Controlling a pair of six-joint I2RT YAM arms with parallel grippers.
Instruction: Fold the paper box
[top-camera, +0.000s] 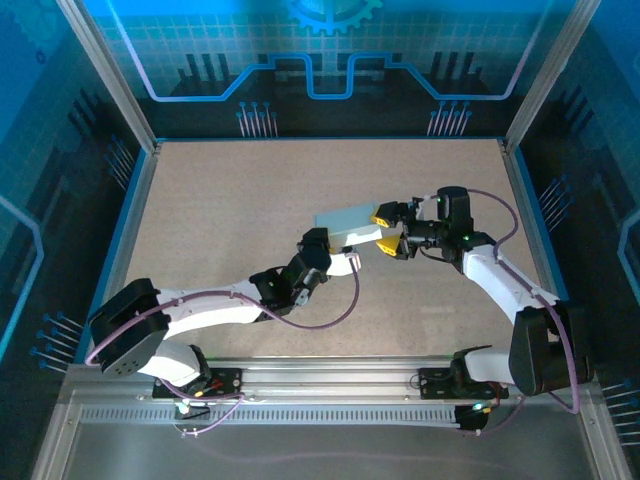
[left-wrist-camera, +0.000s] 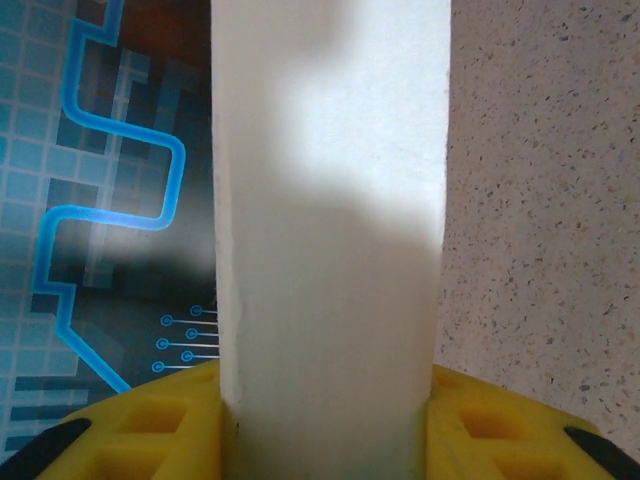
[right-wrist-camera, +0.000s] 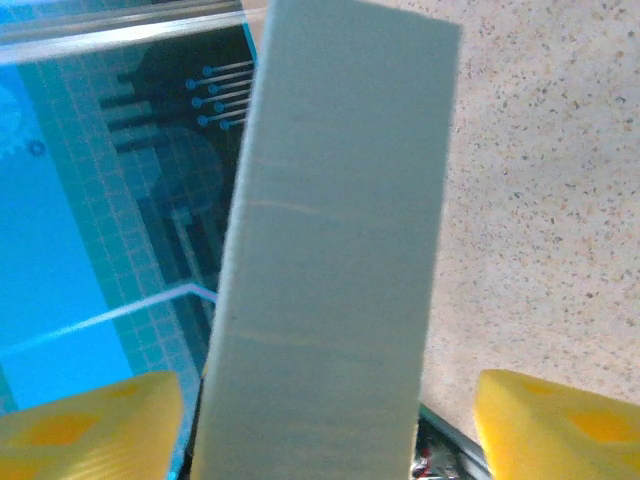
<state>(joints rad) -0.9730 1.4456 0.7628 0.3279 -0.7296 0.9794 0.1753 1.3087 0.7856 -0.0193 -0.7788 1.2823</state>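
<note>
The speckled beige surface (top-camera: 250, 220) is enclosed by blue wall panels (top-camera: 330, 60) printed with a circuit pattern and by aluminium frame posts (top-camera: 110, 75). Purple cables (top-camera: 330, 318) loop along both arms. The paper box (top-camera: 347, 222) sits slightly right of the surface centre, directly between the two end effectors, which approach it from opposite ends.

The box is lifted clear of the surface. In both wrist views the box runs up the middle of the picture and its near end is cut off at the bottom edge. Flaps and tabs cannot be made out.

Left end effector (left-wrist-camera: 325, 425): clenched on the paper box (left-wrist-camera: 330, 200), with both yellow fingers (left-wrist-camera: 150, 430) pressed against its long sides.

Right end effector (right-wrist-camera: 330, 425): released. Its yellow fingers (right-wrist-camera: 90, 430) straddle the box (right-wrist-camera: 330, 250) with a gap on each side, the wider gap to the right in that wrist view
</note>
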